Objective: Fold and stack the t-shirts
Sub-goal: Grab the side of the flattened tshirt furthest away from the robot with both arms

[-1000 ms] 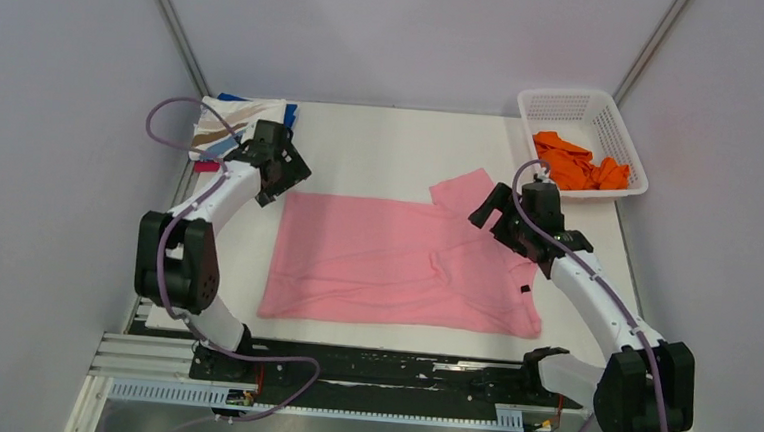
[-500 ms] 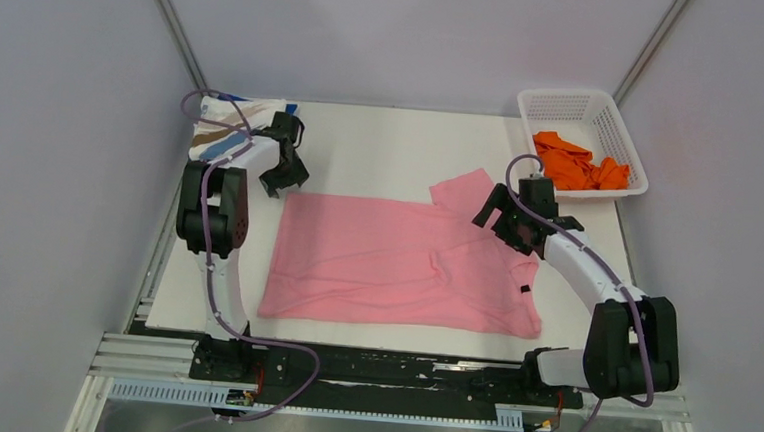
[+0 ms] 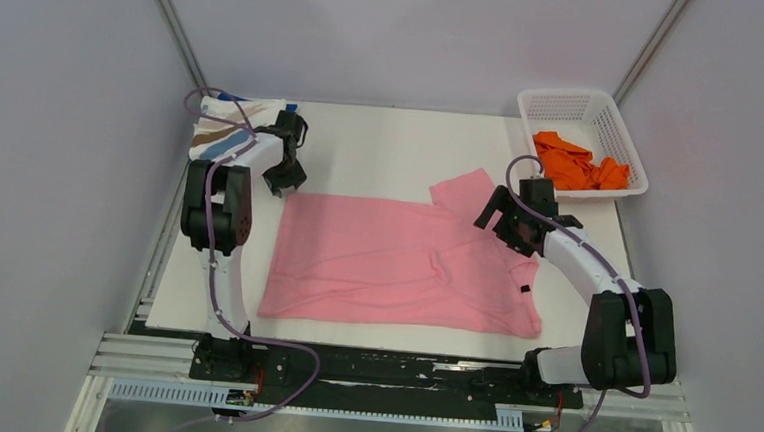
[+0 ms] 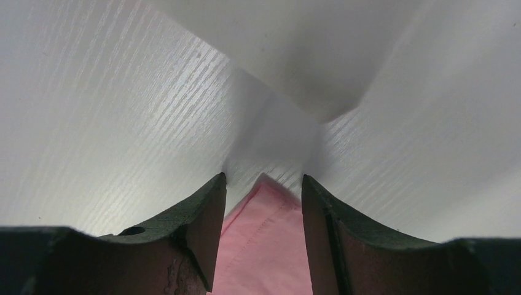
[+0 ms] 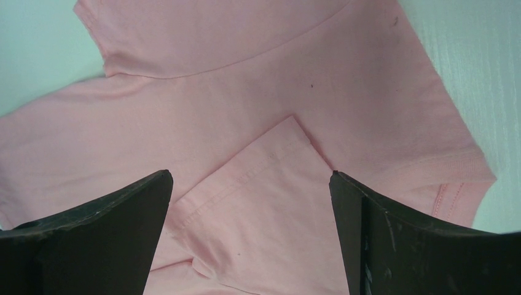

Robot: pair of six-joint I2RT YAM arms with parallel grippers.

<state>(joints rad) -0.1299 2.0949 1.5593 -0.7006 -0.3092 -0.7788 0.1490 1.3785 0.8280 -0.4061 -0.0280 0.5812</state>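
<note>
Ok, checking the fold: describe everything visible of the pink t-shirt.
The pink t-shirt is light pink soft cloth, lying flat, slightly wrinkled, on the table, hem left, neck right. One sleeve sticks out toward the far side; the other lies folded over the body. The left gripper straddles its far left corner; the right gripper hangs open over the folded sleeve.

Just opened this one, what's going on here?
Both arms are working on a pink t-shirt spread flat on the table. The left end effector is down at the shirt's far left corner, jaws astride it but not yet pinching. The right end effector hangs wide open over a sleeve lying on the shirt's body. Folded shirts sit at the far left; an orange shirt waits in the basket.
</note>
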